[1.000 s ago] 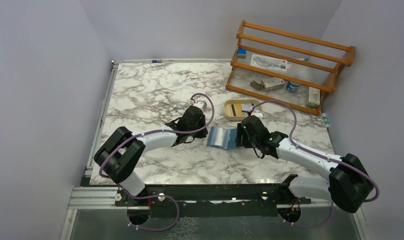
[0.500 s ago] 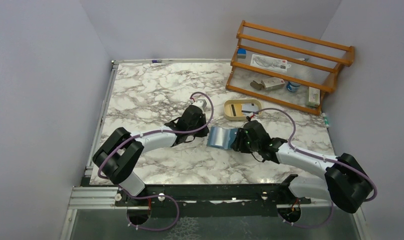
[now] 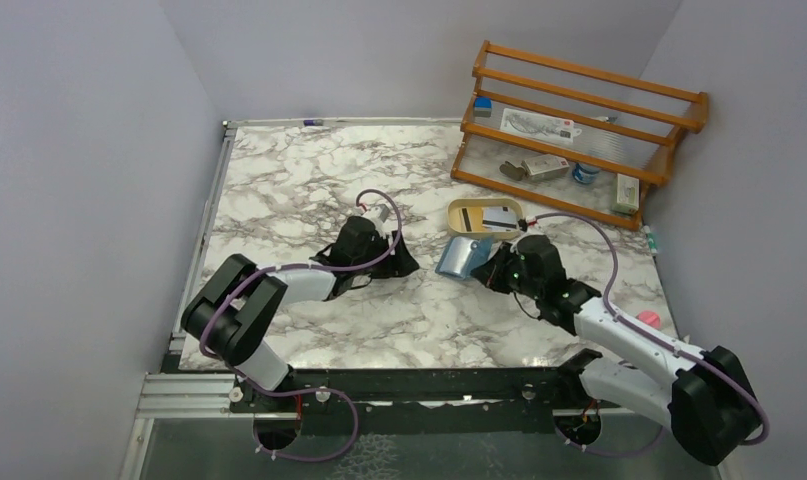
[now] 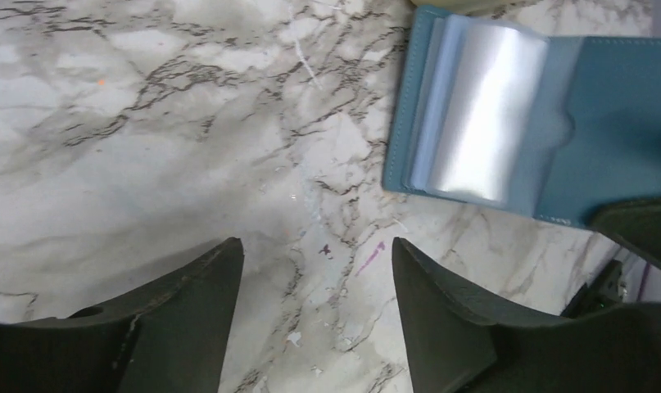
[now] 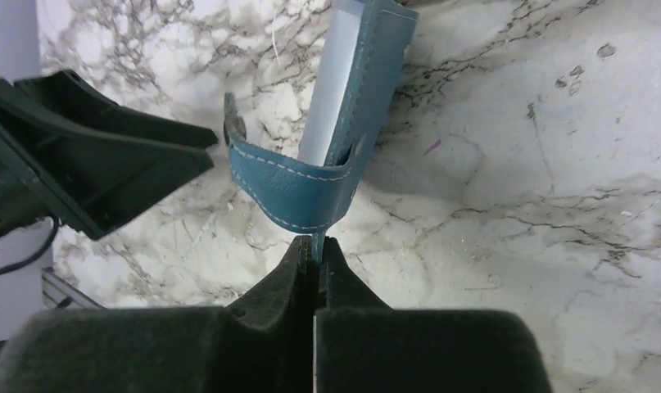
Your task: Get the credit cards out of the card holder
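The teal card holder (image 3: 464, 256) lies open just in front of the tan oval tray (image 3: 484, 232). My right gripper (image 5: 317, 244) is shut on the holder's (image 5: 298, 190) near teal flap and tilts it up; a pale clear sleeve (image 5: 331, 90) shows inside. In the left wrist view the holder (image 4: 622, 115) is at the upper right, with glossy clear sleeves (image 4: 482, 106). My left gripper (image 4: 314, 246) is open over bare marble, left of the holder and apart from it. Two flat credit cards, one yellowish (image 3: 468, 218) and one whitish (image 3: 500, 216), lie in the tray.
A wooden rack (image 3: 579, 130) with small items stands at the back right against the wall. The marble table (image 3: 299, 190) ends at a metal rail on the left. The left gripper's (image 5: 106, 164) black fingers point at the holder from the left.
My left gripper opened and let go of the card holder. My right gripper shut on the holder's flap and raised it a little.
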You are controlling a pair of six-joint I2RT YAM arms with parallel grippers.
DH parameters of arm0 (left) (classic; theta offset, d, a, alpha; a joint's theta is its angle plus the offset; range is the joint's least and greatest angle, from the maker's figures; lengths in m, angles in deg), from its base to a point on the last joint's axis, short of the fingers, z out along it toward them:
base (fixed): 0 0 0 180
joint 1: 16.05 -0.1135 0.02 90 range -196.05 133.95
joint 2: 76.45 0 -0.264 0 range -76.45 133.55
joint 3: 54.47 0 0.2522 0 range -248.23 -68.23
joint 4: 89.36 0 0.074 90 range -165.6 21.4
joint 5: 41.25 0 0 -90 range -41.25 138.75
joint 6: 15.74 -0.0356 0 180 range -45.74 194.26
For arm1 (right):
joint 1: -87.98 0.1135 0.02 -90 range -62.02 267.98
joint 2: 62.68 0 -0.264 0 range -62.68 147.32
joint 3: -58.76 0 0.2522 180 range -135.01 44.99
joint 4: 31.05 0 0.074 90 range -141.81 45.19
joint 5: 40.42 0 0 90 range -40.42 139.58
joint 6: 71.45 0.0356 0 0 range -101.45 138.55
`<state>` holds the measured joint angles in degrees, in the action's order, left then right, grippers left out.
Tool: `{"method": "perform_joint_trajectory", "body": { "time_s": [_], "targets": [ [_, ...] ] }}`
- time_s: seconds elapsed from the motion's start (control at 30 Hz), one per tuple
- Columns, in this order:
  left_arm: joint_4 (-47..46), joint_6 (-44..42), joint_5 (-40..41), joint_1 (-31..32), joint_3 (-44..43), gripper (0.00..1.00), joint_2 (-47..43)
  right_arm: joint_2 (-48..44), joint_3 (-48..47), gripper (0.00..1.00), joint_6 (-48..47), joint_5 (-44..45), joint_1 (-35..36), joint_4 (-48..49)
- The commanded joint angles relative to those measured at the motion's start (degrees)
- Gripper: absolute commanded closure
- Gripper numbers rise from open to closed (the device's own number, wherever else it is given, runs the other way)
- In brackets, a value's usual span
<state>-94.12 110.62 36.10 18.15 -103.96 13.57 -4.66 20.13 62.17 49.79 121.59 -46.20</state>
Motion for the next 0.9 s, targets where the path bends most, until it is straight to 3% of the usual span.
{"method": "perform_joint_trajectory", "body": {
  "time_s": [0.0, 0.27, 0.53, 0.87],
  "targets": [
    [-13.27, 3.94, -11.54, -0.65, 2.37, 0.29, 0.42, -1.36, 1.90, 0.99, 0.03, -8.01, -4.69, 4.76],
    [-34.58, 13.89, -18.78, -1.21, 6.75, 0.26, 8.89, 4.22, 1.91, 0.99, -0.35, -20.13, -8.14, 7.67],
    [-38.20, 15.99, -18.14, -1.24, 7.72, 0.26, 13.15, 15.69, 2.78, 1.00, -0.86, -31.32, -10.29, 12.53],
    [-39.48, 17.29, -17.84, -1.29, 9.54, 0.30, 12.34, 20.14, 2.83, 0.99, -0.81, -32.29, -11.44, 14.59]
  ]
}}
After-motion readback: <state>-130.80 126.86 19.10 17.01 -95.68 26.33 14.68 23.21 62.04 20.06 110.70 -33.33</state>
